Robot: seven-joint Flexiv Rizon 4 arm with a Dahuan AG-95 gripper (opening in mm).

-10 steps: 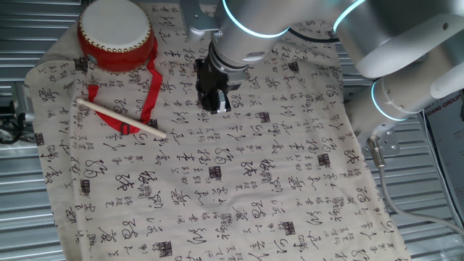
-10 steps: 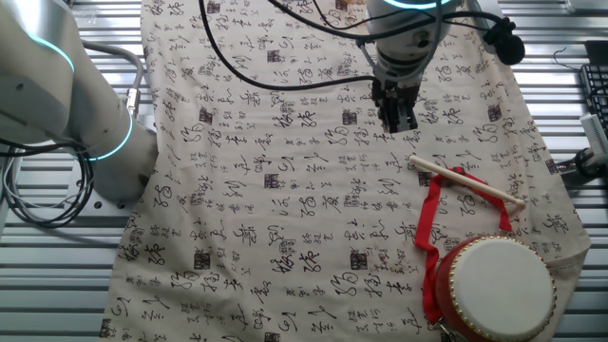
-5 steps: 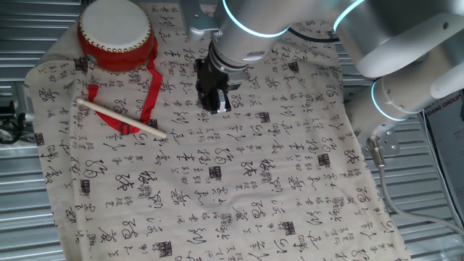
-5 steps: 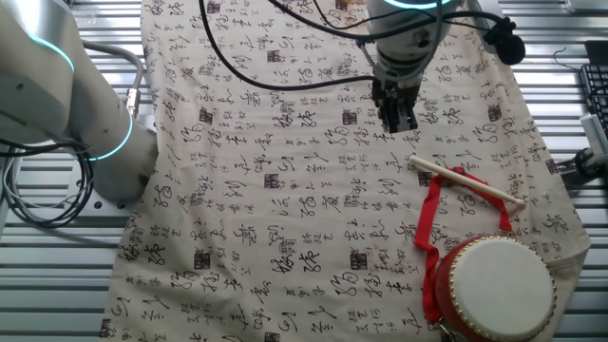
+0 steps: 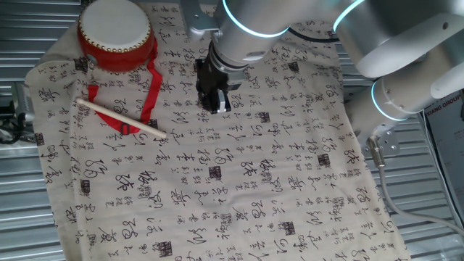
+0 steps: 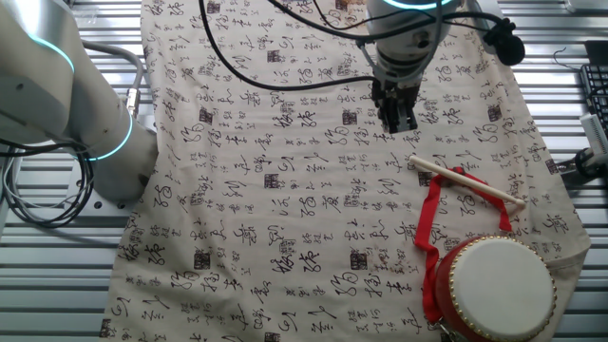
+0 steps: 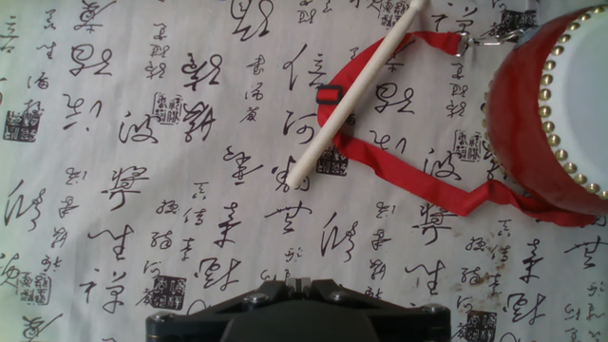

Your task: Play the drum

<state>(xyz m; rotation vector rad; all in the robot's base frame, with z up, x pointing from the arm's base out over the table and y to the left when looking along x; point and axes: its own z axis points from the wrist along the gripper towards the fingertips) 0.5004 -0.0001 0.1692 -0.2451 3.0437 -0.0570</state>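
Note:
The drum (image 5: 116,32) has a red body and a cream skin, and stands at the far left corner of the printed cloth; it also shows in the other fixed view (image 6: 501,285) and the hand view (image 7: 560,104). Its red strap (image 5: 152,90) loops out over the cloth. A thin pale wooden stick (image 5: 119,118) lies across the strap, seen too in the hand view (image 7: 356,95). My gripper (image 5: 216,105) hovers over the cloth to the right of the stick, apart from it. Its fingers are shut together on nothing (image 7: 302,282).
A cream cloth (image 5: 217,188) printed with black calligraphy covers the slatted metal table (image 5: 22,217). The arm's base (image 6: 104,142) and black cables (image 6: 38,204) stand beside the cloth. A keyboard edge (image 6: 597,95) shows at the side.

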